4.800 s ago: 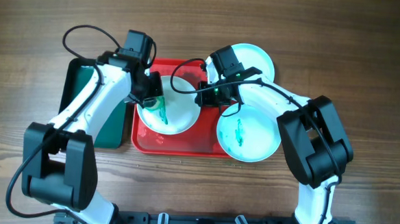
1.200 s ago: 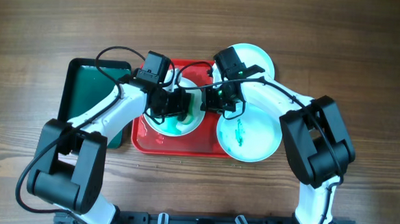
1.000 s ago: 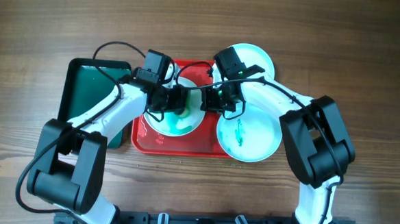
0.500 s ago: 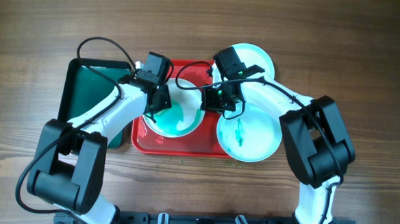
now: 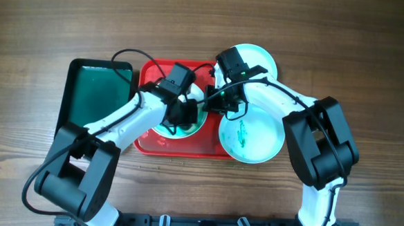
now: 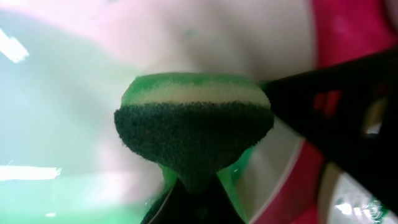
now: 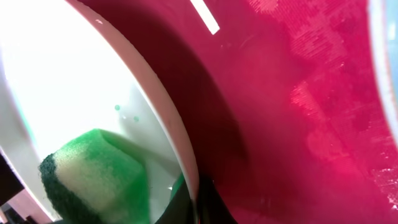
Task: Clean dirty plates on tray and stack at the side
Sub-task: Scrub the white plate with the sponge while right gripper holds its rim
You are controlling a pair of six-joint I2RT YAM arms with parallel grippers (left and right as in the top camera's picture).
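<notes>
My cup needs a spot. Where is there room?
Bare: the inside of the green tray, and the table above the red tray. Crowded: the red tray's middle, where the left gripper and right gripper meet at the white plate.

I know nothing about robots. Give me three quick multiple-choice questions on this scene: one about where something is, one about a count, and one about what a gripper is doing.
1. Where does the white plate under the sponge sit?
A. on the red tray
B. in a sink
C. on a shelf

2. How many plates are in view?
A. two
B. three
C. five

3. What state is the left gripper in?
A. open and empty
B. shut on a green sponge
C. shut on a cup

Answers:
1. A, the overhead view shows the plate inside the tray's raised rim.
2. B, there is one white plate and two pale aqua plates.
3. B, the left wrist view shows the sponge pinched at its base.
</notes>
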